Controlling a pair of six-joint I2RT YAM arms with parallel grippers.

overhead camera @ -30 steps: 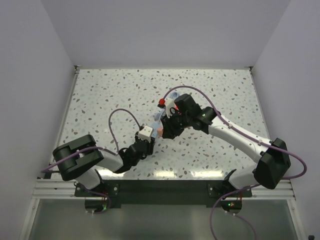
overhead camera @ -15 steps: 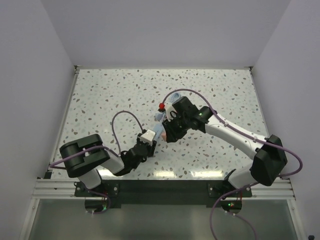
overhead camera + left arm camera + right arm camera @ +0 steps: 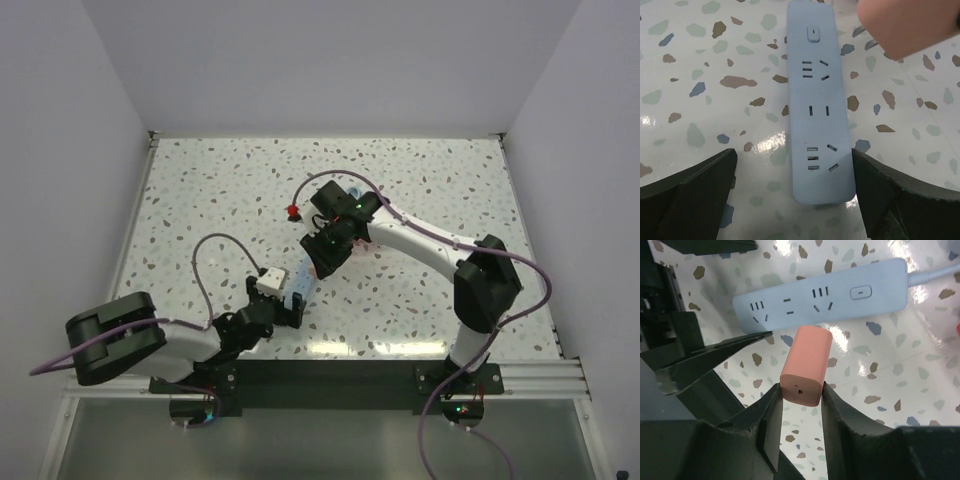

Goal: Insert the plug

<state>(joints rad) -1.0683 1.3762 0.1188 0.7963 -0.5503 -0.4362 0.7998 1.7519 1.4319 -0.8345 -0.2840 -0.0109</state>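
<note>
R gripper [image 3: 801, 392] is clenched on the plug [image 3: 807, 362], one finger [image 3: 771, 425] on each side of its lower end. The plug's held tilted, in the air, not in any socket. Its prongs aren't visible from the R wrist cam; only a flat end w/ a tiny mark shows.

The power strip [image 3: 825, 292] lies at 12 o'clock from the plug, flat on the speckled table [image 3: 200, 200], w/ 3 socket groups and a switch. Its cable [image 3: 940, 272] runs out of frame at 2 o'clock.

L gripper [image 3: 794, 160] is spread wide, w/ dark fingers [image 3: 690, 200] either side of the strip's near end, the right one right at its edge. Can't tell if they touch the table.

On the L wrist cam the plug [image 3: 907, 25] is a blurred salmon block at 1 o'clock, cut off by the frame.

From overhead the plug is too buried under the R gripper [image 3: 322, 258] to make out, and most of the strip [image 3: 297, 292] is covered by both wrists. A small red object [image 3: 294, 211] sits at 10 o'clock from the R gripper, too small to identify.
</note>
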